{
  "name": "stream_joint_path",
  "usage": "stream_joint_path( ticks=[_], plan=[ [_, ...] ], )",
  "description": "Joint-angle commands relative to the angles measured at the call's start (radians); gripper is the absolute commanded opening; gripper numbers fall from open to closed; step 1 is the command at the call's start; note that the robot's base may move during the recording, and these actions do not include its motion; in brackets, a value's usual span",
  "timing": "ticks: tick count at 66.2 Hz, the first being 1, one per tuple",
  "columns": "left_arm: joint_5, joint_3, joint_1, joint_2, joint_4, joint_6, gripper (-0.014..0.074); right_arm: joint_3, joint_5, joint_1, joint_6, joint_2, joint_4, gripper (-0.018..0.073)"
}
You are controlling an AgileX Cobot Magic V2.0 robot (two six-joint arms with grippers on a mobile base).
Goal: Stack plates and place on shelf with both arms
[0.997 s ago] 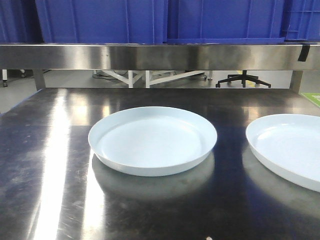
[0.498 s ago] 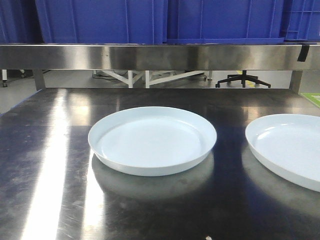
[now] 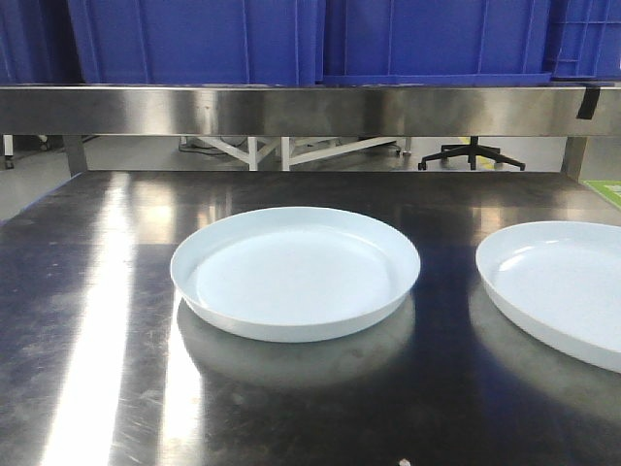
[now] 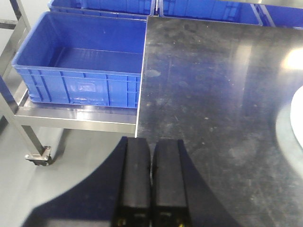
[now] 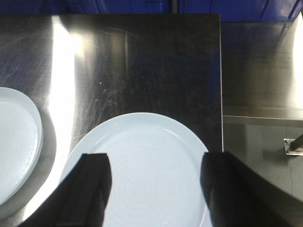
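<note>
Nearest, the left tool (image 4: 151,144) hangs above the bench's left edge with its two fingers pressed together on nothing, and only a sliver of a plate shows at the right border of its view. The right tool (image 5: 156,163) is spread wide, its fingers straddling the right-hand plate (image 5: 147,189) from above without, as far as can be seen, touching it. On the bench (image 3: 97,291) the two plates lie as they did a second ago. The centre plate (image 3: 296,272) has not moved, and the right-hand one, cut by the frame's right border, sits at most a hair further left, too little to be sure of. They are near each other but apart, so stacking has not begun, and the right tool looks poised to take its plate first. Farther off, the steel shelf (image 3: 291,109) carries blue crates (image 3: 194,39), and where a stack could go there is not plain.
</note>
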State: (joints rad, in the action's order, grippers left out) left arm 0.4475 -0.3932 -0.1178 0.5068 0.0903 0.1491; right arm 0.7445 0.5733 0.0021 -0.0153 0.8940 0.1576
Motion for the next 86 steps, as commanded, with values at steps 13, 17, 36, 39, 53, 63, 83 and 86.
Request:
stream_joint_path(
  ticks=[13,17,36,39,53,63,83,86],
  plan=[
    [-0.090,-0.025,-0.008,0.002,0.016,0.010,0.0087,0.041,-0.057,-0.002,-0.011,-0.007,0.007,0.0519],
    [-0.090,-0.025,-0.008,0.002,0.010,0.010,0.0087,0.041,-0.057,-0.002,-0.011,-0.007,0.007,0.0519],
    [-0.090,-0.025,-0.008,0.002,0.010,0.010,0.0087,0.041,-0.058,-0.002,-0.011,-0.007,0.007,0.0449],
    [-0.090,-0.025,-0.008,0.002,0.010,0.010,0.0087,0.041,-0.058,-0.002,-0.011,-0.007,0.007,0.0379],
    [-0.090,-0.025,-0.008,0.002,0.010,0.010,0.0087,0.041,-0.044,-0.002,-0.011,-0.007,0.007,0.0077],
    [-0.090,-0.025,-0.008,0.002,0.010,0.010,0.0087,0.041,-0.062,-0.002,-0.011,-0.007,0.007,0.0049],
    [-0.090,-0.025,-0.008,0.002,0.010,0.010,0.0087,0.041,0.104,-0.002,-0.011,0.046,0.007,0.0301],
    [-0.090,-0.025,-0.008,0.002,0.010,0.010,0.0087,0.041,0.121,-0.002,-0.011,0.063,0.007,0.0384]
  ],
)
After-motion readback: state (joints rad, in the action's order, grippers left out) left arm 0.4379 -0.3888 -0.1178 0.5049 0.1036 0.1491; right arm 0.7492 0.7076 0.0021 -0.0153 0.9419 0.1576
